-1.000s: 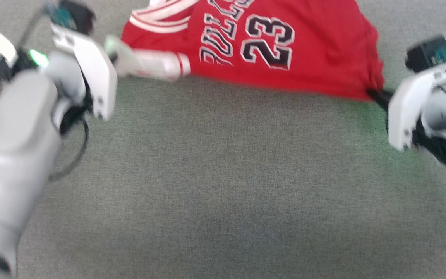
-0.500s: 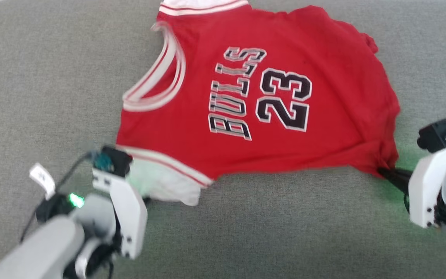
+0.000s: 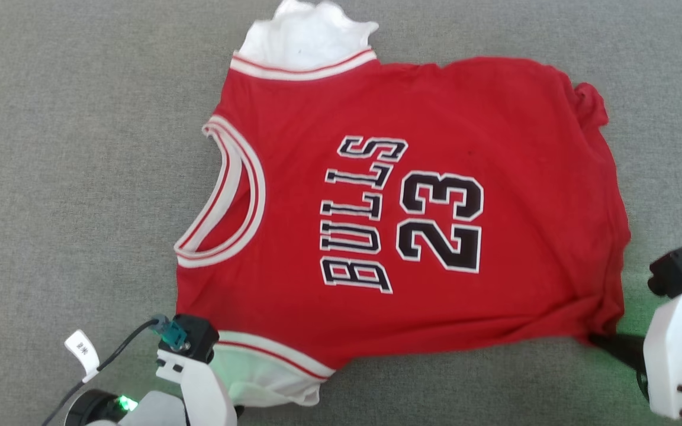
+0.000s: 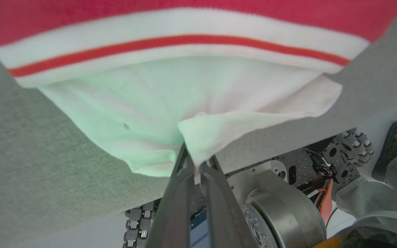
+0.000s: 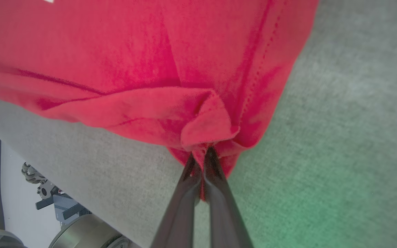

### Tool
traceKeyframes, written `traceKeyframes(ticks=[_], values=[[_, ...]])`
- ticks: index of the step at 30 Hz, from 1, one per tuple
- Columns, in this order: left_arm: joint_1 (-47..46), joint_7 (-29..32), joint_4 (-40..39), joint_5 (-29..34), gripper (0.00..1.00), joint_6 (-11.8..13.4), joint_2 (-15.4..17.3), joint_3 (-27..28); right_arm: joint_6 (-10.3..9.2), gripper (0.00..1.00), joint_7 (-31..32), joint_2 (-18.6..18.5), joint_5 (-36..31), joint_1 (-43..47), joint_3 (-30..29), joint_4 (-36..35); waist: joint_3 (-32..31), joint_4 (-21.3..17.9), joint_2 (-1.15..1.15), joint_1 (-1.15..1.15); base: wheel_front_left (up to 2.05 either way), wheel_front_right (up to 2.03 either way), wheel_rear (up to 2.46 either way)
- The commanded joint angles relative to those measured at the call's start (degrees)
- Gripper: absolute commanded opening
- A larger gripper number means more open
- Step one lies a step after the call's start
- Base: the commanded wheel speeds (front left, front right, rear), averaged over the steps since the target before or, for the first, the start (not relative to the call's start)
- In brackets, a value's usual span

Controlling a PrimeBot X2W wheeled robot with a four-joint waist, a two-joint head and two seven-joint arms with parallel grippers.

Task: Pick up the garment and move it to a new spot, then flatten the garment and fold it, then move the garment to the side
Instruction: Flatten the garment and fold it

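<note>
Garment (image 3: 412, 236) pinched at two corners. Our left hand (image 4: 198, 162) clenched on white corner below striped band (image 4: 184, 43), right at near edge of table (image 3: 51, 177). Our right hand (image 5: 200, 153) clenched on bunched red corner, just in from that edge. Outward: second ago cloth was bunched and taut between our hands (head camera swung too). Now it lies spread on table, print (image 3: 403, 216) up, wrinkled by right corner. We judge move done, flattening close; folding remains.

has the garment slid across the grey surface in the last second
Cannot tell: the head camera swung, and the plain grey surface offers no fixed mark. The garment now shows fuller and flatter.
</note>
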Motion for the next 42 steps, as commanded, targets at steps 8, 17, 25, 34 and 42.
traceKeyframes(ticks=[8,17,25,34,42], values=[[-2.4,1.1,-4.8,0.9,0.00,2.5,4.4,3.3,-0.31,0.00,4.6,4.0,-0.8,6.3,-4.6,-4.7,0.9,-0.4,0.00,0.00,0.00,0.00,0.00],[-15.4,0.3,-6.4,5.6,0.00,-1.6,8.7,9.3,-0.30,0.00,1.2,6.5,-6.2,-0.9,-8.7,-10.3,2.8,-1.6,0.00,0.00,0.00,0.00,0.00],[-29.4,-0.8,5.7,8.3,0.00,-9.7,2.9,8.8,-0.30,0.00,-4.6,7.7,-11.5,-13.9,-6.7,-5.0,5.3,-2.7,0.00,0.00,0.00,0.00,0.00],[-36.9,-1.2,25.7,7.9,0.00,-16.1,-4.9,5.9,-0.30,0.00,-12.6,9.2,-14.8,-25.2,-0.6,8.2,7.1,-3.7,0.00,0.00,0.00,0.00,0.00],[-38.3,-0.2,41.6,5.7,0.00,-19.9,-10.5,3.6,-0.30,0.16,-15.9,9.1,-14.4,-31.0,7.1,19.3,6.6,-4.1,0.00,0.00,0.00,0.00,0.00]])
